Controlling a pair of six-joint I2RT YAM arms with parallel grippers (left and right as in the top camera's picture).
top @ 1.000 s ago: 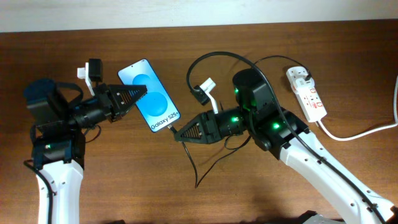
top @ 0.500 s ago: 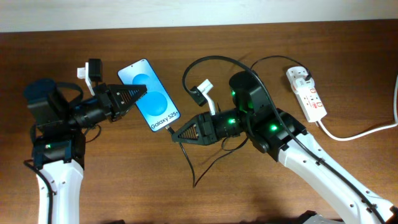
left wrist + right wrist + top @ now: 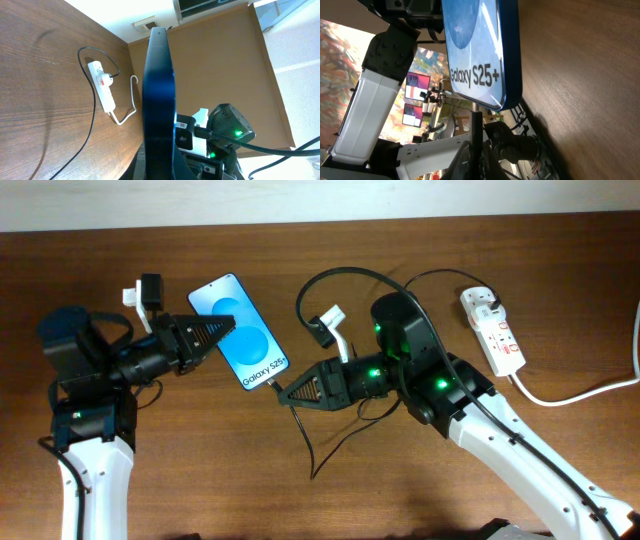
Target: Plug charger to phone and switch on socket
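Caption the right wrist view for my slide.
Right pincer holds the charger at the bottom edge of the Galaxy S25+ phone.

Dark brown wooden table [image 3: 300,500] with clear grain, pale strip [image 3: 300,195] along far edge. In left wrist view: tan wall panel [image 3: 220,60], white surface [image 3: 110,15] with rectangular vent [image 3: 145,23], bright light at upper right.

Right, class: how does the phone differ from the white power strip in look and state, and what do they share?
The phone shows a bright blue screen; the power strip is white with red switches. The phone is held between the left gripper's fingers; the power strip lies untouched. A thin black charger meets the phone's end; a thick white cord leaves the power strip. Both are elongated rectangles.
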